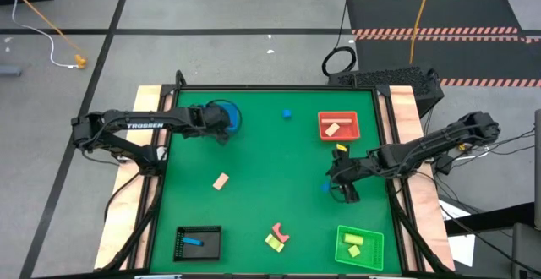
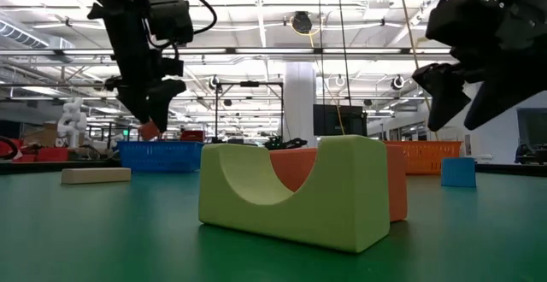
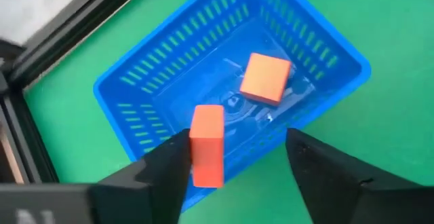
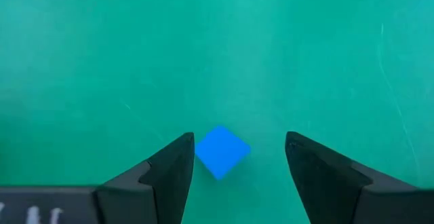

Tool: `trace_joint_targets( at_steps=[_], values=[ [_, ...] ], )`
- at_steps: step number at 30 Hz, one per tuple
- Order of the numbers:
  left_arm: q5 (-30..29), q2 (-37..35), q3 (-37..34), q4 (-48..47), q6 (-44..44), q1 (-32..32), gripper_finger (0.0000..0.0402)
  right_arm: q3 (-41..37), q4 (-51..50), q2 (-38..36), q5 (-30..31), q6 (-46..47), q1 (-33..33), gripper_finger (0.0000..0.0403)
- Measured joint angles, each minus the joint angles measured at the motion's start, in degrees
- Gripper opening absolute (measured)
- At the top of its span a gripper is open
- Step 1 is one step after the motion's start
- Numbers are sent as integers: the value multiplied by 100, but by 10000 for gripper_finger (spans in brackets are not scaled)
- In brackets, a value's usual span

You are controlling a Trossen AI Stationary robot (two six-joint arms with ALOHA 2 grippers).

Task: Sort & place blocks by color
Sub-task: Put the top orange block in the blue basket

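In the high view, the left arm hides most of the blue tray [image 1: 230, 115]. In the low view, a yellow arch block [image 2: 295, 192] covers most of an orange block [image 2: 395, 184] behind it.

1. On your worktop [image 1: 279, 156], the basket [image 1: 226, 114] under the left gripper [image 3: 234, 157] holds one block [image 3: 266, 78].
2. A second block [image 3: 207, 144] rests against that gripper's one finger, above the basket.
3. The right gripper [image 4: 234, 163] hangs over a cube [image 4: 222, 151], well right of the basket.
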Motion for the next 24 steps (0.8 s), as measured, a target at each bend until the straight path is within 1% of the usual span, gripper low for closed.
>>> trace_joint_targets(
  at_steps=[2, 7, 9, 11, 12, 14, 17, 21, 24],
  values=[
    [0, 0, 0, 11, 175, -8, 199, 0, 97, -2, -4, 1, 0, 222],
    [-15, 0, 0, 151, 258, -20, 88, 0, 102, -2, 38, 141, 0, 222],
    [-46, 0, 0, 169, 258, -13, 63, 0, 97, 0, 44, 219, 0, 222],
    [-59, 0, 0, 174, 281, -13, 58, 0, 97, -2, 45, 279, 0, 222],
    [-62, 0, 0, 174, 280, -13, 62, -1, 96, -2, 44, 298, 0, 222],
    [-62, 0, 0, 175, 274, -13, 87, 0, 95, -2, 44, 302, 0, 222],
    [-94, 0, 0, 187, 267, -7, 149, 0, 95, -2, 44, 303, 0, 222],
    [-361, 0, 0, 326, 171, -4, 233, -2, 95, -2, 44, 303, 0, 222],
    [-461, 0, 0, 529, 120, -4, 281, -2, 95, -2, 44, 303, 0, 222]
  ],
)
